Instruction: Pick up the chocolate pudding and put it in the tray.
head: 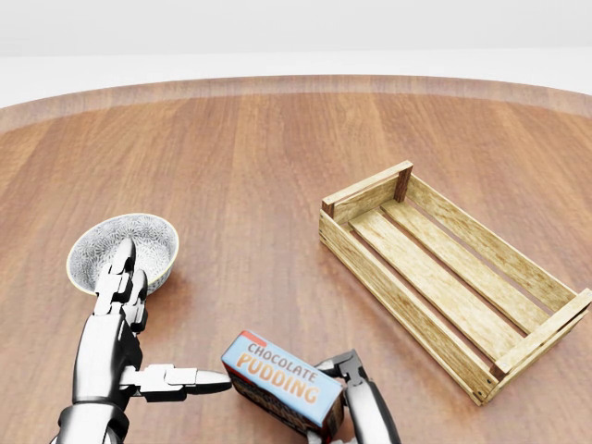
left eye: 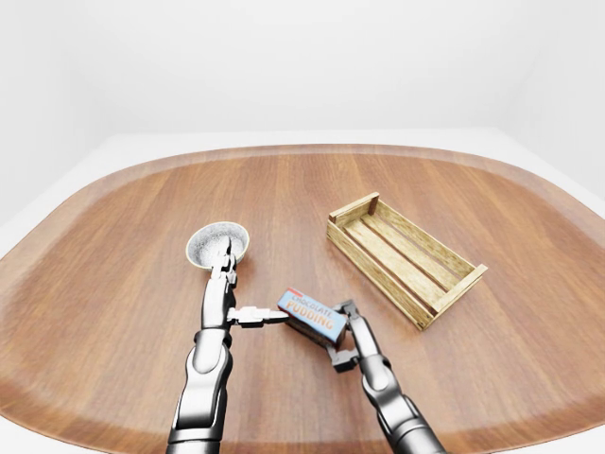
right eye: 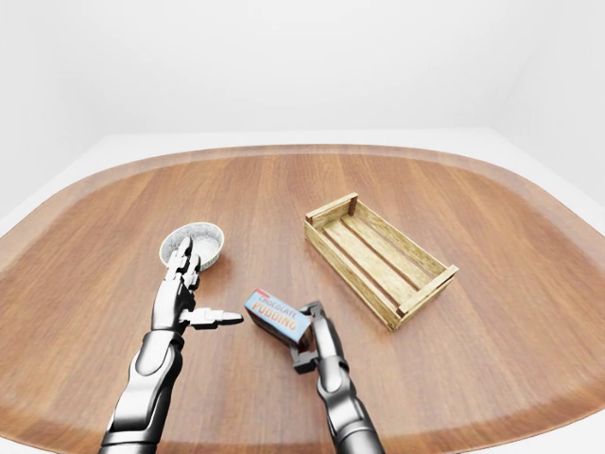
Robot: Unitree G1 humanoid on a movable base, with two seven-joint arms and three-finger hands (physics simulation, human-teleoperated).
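Little of the task can be counted as done; the pudding (head: 282, 386) is seen near the bottom of the head view, well left of the tray (head: 450, 276) and nowhere inside it; the tray holds nothing. The right hand (head: 344, 372) is curled against the box's right end, a finger bent over the upper corner and the thumb seen at the near side in the right-eye view; a grasp on the pudding is judged to be in place, though how firm it is cannot be told. The box appears tilted, its right end raised a little, so it is taken as barely lifted or only tipped; whether it is clear of the table (head: 259, 166) cannot be settled. The left hand (head: 129, 347) is open, two fingers pointing far toward the bowl (head: 123, 250), the thumb stretched right toward the box's left end, just short of it or barely touching. What is left, by this reading: the lift to be completed, the box carried right and farther over the tray's low wall, then set down and released.
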